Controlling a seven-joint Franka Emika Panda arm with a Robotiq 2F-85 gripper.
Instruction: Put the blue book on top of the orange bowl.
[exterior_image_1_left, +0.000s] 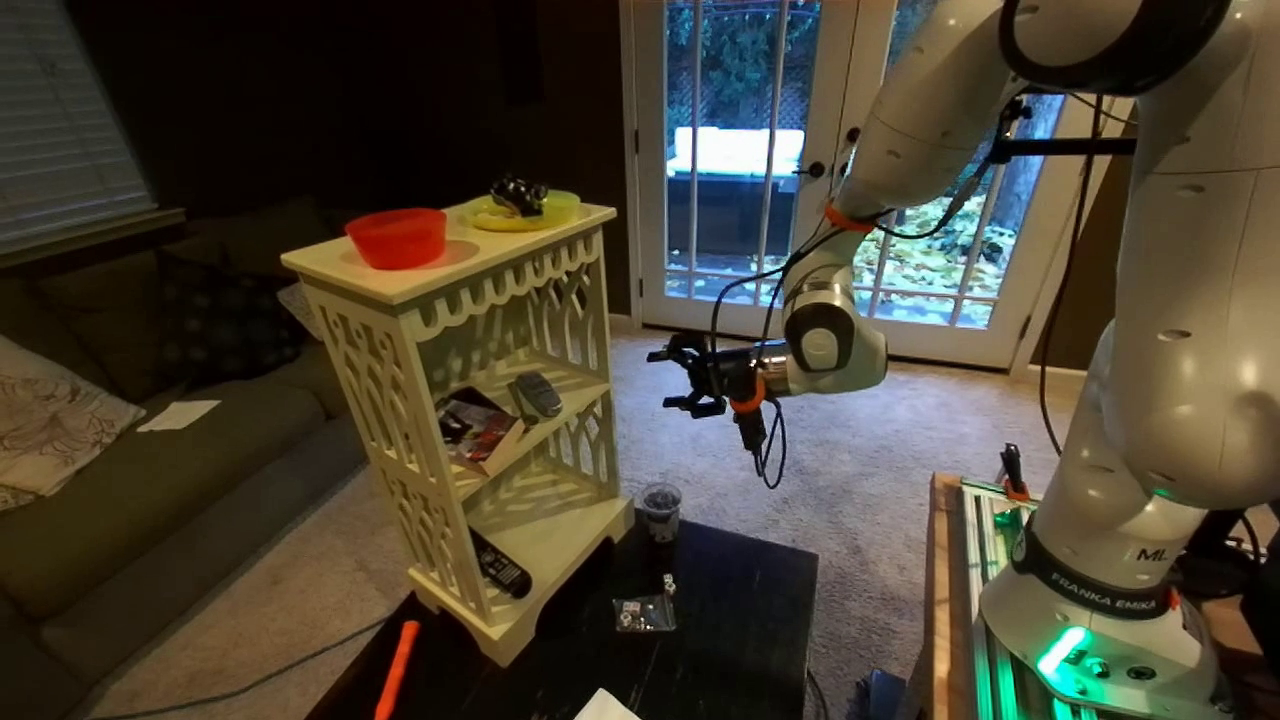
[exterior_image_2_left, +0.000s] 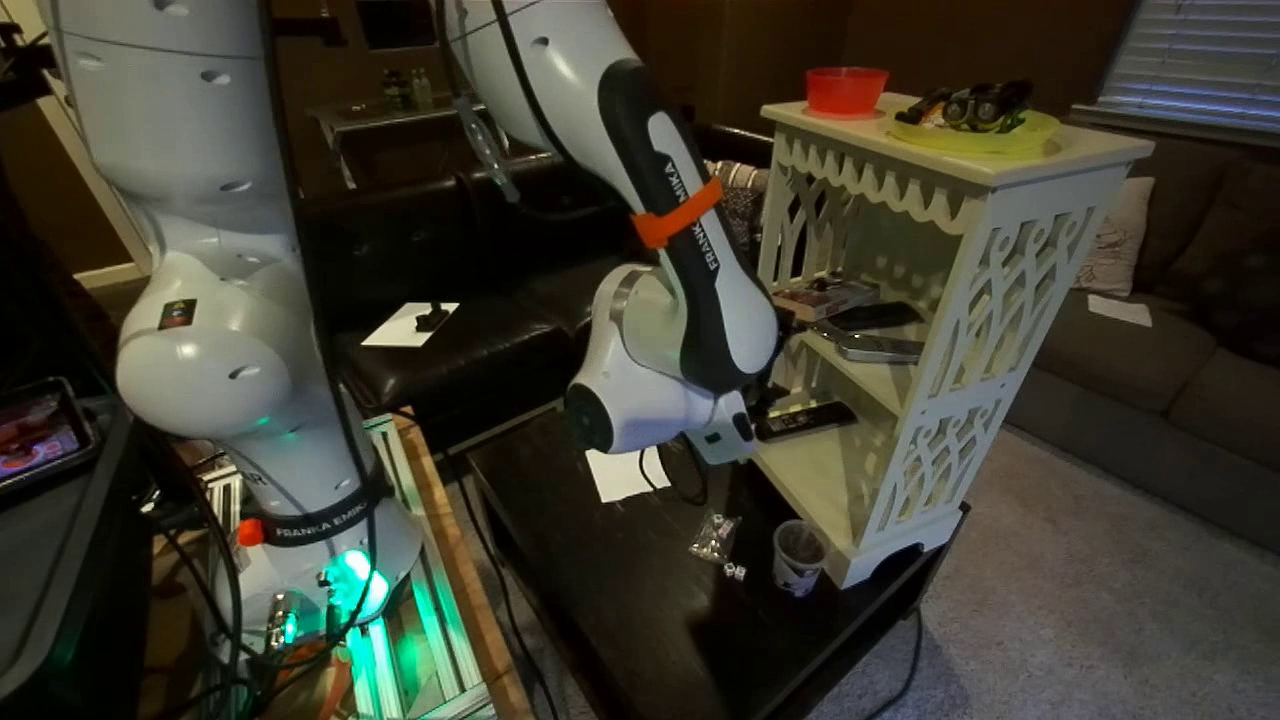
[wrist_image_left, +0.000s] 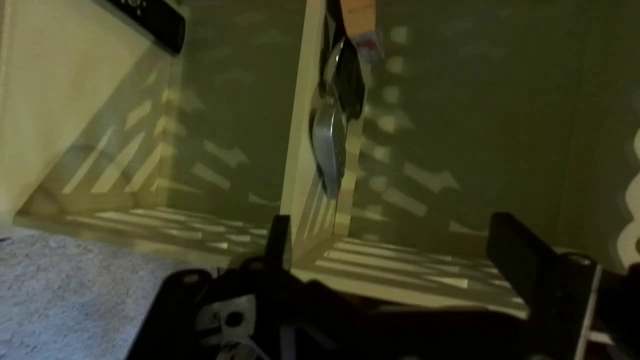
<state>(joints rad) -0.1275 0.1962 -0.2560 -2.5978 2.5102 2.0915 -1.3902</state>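
Note:
The orange bowl (exterior_image_1_left: 398, 240) is bright red-orange and stands upright on top of the cream shelf unit (exterior_image_1_left: 545, 515); it also shows in an exterior view (exterior_image_2_left: 846, 92). The only book in sight (exterior_image_1_left: 478, 428), taken as the blue book, lies on the middle shelf; its cover looks dark with red and light print. It shows in an exterior view (exterior_image_2_left: 828, 297), and its page edge is at the top of the wrist view (wrist_image_left: 361, 20). My gripper (exterior_image_1_left: 665, 380) is open and empty, in front of the unit, apart from book and bowl. The wrist view shows its spread fingers (wrist_image_left: 392, 235).
A grey phone-like handset (exterior_image_1_left: 538, 393) lies beside the book on the middle shelf. A black remote (exterior_image_1_left: 500, 567) lies on the bottom shelf. A yellow-green plate (exterior_image_2_left: 975, 140) with dark items shares the top. A cup (exterior_image_1_left: 661, 515) and small bag (exterior_image_1_left: 645, 613) stand on the dark table (exterior_image_1_left: 740, 590).

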